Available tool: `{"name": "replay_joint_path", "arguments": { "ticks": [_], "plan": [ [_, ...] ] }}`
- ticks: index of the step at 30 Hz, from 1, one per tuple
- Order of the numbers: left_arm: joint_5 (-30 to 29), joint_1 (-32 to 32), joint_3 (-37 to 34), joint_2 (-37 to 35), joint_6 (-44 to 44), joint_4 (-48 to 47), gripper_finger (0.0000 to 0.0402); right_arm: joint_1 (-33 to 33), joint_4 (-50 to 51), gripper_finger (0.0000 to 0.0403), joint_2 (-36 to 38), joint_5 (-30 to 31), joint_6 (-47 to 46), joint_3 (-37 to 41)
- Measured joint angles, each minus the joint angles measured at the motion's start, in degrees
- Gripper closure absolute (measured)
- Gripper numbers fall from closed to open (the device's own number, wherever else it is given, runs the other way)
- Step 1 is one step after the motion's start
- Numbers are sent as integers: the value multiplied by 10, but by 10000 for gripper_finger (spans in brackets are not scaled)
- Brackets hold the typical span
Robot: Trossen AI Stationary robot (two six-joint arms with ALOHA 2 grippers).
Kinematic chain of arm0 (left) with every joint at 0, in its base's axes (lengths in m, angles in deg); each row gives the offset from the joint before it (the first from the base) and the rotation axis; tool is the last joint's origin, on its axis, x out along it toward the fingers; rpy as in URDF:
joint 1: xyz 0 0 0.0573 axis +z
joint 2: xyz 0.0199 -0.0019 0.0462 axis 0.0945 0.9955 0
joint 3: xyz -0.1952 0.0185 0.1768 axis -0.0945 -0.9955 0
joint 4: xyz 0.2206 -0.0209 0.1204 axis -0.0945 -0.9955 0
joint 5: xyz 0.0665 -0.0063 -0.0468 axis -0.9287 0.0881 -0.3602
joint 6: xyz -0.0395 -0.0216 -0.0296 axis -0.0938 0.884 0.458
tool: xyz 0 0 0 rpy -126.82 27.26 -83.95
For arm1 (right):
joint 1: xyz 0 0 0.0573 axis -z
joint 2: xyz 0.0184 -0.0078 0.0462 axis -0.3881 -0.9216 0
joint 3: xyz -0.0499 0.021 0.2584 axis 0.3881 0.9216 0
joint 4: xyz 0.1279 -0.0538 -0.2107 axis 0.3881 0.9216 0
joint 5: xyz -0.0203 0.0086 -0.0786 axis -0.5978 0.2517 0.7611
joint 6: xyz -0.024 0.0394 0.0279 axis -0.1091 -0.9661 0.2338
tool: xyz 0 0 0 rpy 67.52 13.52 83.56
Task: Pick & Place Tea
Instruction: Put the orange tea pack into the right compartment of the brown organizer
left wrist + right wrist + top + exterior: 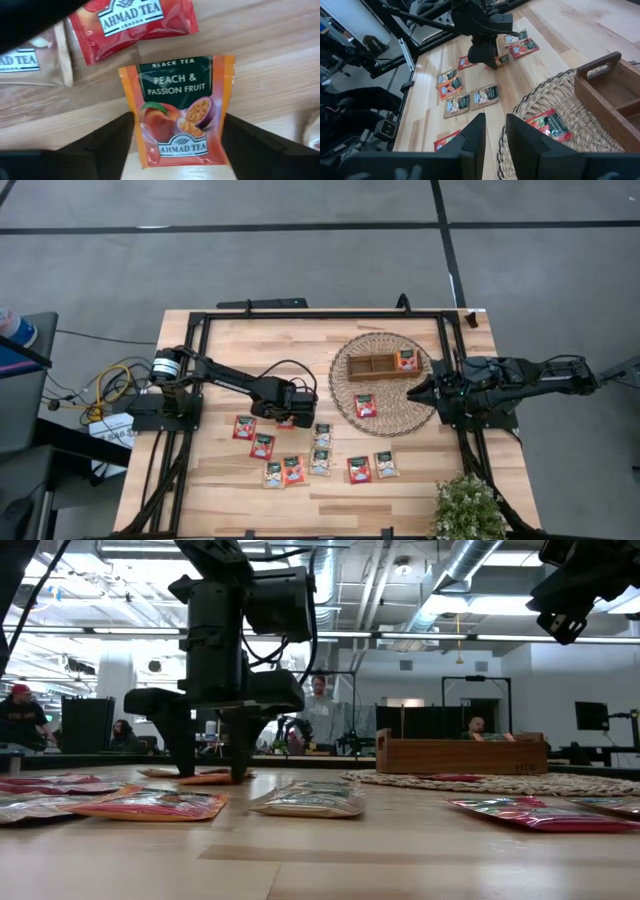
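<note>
Several tea sachets, red and pale, lie flat on the wooden table [230, 500], such as one at the left [244, 427] and one near the front [359, 469]. An orange peach sachet [180, 110] lies flat under my left gripper [287, 418], which points straight down, open, one fingertip at each side edge. One red sachet [365, 405] lies on the wicker mat [345, 380]; an orange one lies in the wooden tray [365, 366]. My right gripper [418, 392] hovers over the mat's right edge, a narrow gap between its fingers and nothing in it. My left gripper [212, 776] comes from above, its fingertips [120, 140] down at the table on either side of the orange sachet's long edges [131, 125]. The sachet lies flat on the wood. Whether the fingers touch its edges, I cannot tell.
A black frame [320, 314] runs around the table's edges. A potted plant [468, 505] stands at the near right corner. Cables [115, 380] lie beside the left arm's base. People sit in the room behind the table [318, 705].
</note>
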Motion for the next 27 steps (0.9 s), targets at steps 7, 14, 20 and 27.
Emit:
{"name": "replay_joint_path", "arguments": {
  "ticks": [7, 14, 20, 27],
  "plan": [
    [-11, 0, -1, 0, -1, -2, 208, 0, 0, 335, 0, 0, 0, 0],
    [-32, -4, 2, -5, -1, -14, 216, 0, 0, 335, 0, 0, 0, 0],
    [-87, -14, 24, -15, -1, -56, 216, 0, 0, 335, 0, 0, -4, 0],
    [-82, -18, 27, -16, 1, -49, 216, 0, 0, 335, 0, 0, -4, 0]
  ]
}}
